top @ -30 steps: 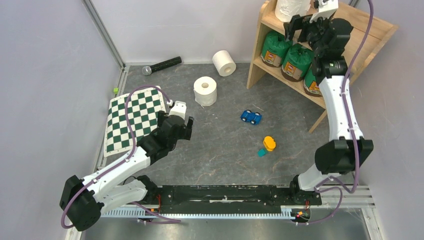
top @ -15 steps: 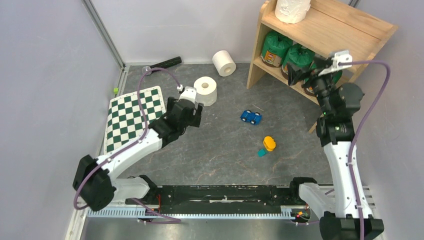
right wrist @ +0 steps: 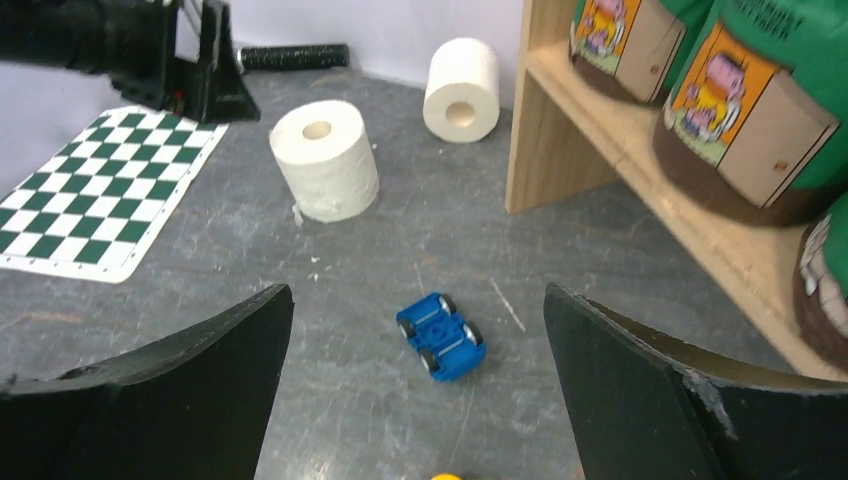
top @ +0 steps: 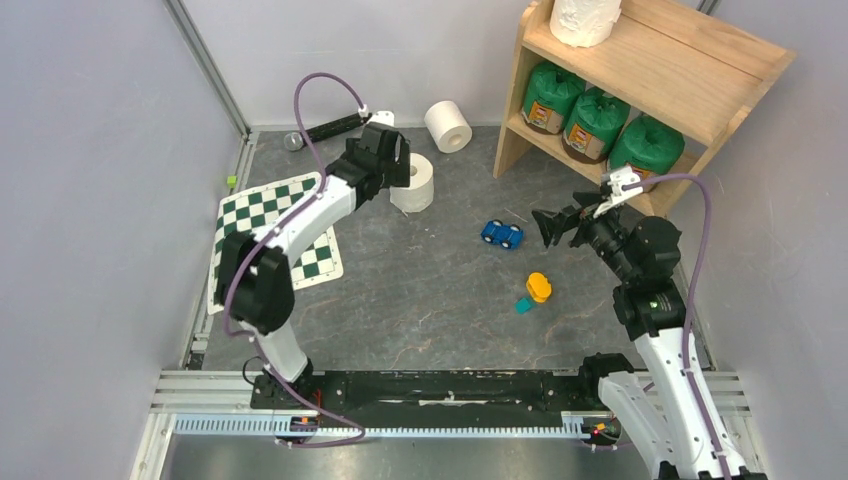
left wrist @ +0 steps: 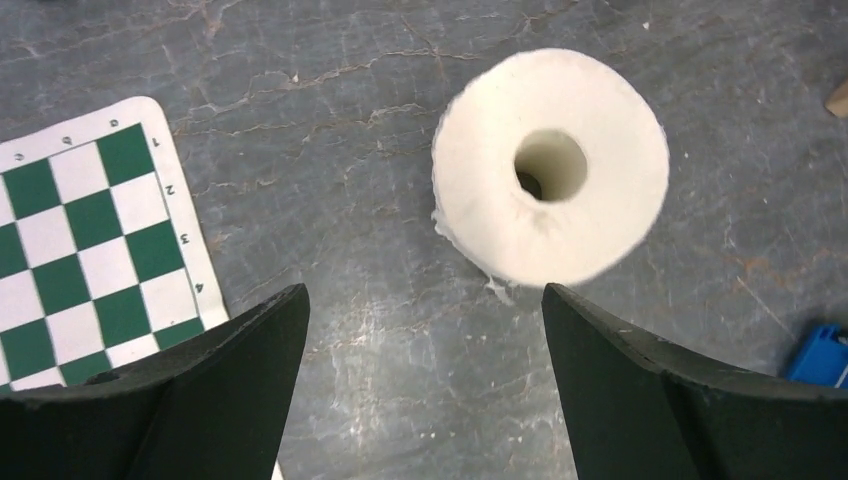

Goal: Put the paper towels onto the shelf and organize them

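- Six paper towels in all: four are on the shelf point(top: 690, 65) and two are off it on the grey worktop point(top: 440, 300).
- One bare white top roll point(top: 585, 18) stands on the shelf's upper board, at its back-left end.
- Three green-wrapped rolls point(top: 593, 118) fill the lower tier side by side, with their orange-and-white labels facing outward.
- An upright white roll point(top: 413, 182) stands on end on the worktop with its hollow core up. It is just beside the far right corner of the checkerboard mat point(top: 265, 240).
- A tipped white roll point(top: 448, 125) lies on its side near the back wall, a little left of the shelf's side panel.
- The left arm point(top: 300, 215) reaches across the mat. The left jaws are spread wide over the upright white roll and hold nothing — in the wrist view the roll sits ahead of the fingertips, clear of both.
- The right arm point(top: 660, 330) is in front of the shelf. The right jaws are also spread wide and empty, pointing left toward the blue toy car point(top: 501, 234).
- An orange-yellow piece point(top: 538, 287) and a small teal piece point(top: 523, 305) touch each other near the car.
- A black microphone point(top: 325, 128) lies along the back wall.
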`<state>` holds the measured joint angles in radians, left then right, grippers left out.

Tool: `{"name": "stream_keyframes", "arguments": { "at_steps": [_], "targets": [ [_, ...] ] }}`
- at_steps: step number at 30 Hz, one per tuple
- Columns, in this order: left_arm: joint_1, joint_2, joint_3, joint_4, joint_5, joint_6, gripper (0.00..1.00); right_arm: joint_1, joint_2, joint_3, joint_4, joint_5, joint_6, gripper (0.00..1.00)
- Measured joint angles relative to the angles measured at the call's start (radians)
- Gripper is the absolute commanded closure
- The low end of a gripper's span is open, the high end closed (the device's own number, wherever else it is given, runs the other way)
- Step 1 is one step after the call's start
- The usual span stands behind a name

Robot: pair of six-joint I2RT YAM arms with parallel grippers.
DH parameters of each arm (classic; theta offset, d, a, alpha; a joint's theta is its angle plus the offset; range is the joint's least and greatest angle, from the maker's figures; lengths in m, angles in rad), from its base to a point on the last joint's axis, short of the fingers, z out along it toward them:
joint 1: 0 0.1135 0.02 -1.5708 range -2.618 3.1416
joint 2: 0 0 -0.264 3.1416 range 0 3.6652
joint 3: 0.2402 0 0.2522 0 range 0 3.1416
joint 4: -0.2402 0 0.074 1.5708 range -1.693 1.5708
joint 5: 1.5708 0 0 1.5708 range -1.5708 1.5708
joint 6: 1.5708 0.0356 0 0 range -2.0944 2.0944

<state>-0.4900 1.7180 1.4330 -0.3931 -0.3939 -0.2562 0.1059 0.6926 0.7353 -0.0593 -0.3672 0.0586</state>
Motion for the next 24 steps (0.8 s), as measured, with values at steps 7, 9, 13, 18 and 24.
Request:
{"name": "stream_keyframes", "arguments": {
  "at_steps": [7,9,13,18,24],
  "targets": [
    [0.063,0.196,0.167,-0.051,0.067,-0.066,0.09,0.004,-0.083,-0.049,-0.116,0.002,-0.019,0.02],
    [0.071,0.251,0.211,-0.058,0.088,-0.082,0.08,0.004,-0.102,-0.050,-0.147,0.006,-0.027,0.02],
    [0.073,0.339,0.288,-0.079,0.109,-0.106,0.08,0.004,-0.123,-0.050,-0.190,0.010,-0.034,0.03],
    [0.073,0.408,0.341,-0.089,0.109,-0.129,0.13,0.004,-0.126,-0.050,-0.221,0.014,-0.037,0.03],
    [0.077,0.415,0.343,-0.091,0.117,-0.129,0.41,0.004,-0.126,-0.051,-0.243,0.024,-0.052,0.04]
  ]
}}
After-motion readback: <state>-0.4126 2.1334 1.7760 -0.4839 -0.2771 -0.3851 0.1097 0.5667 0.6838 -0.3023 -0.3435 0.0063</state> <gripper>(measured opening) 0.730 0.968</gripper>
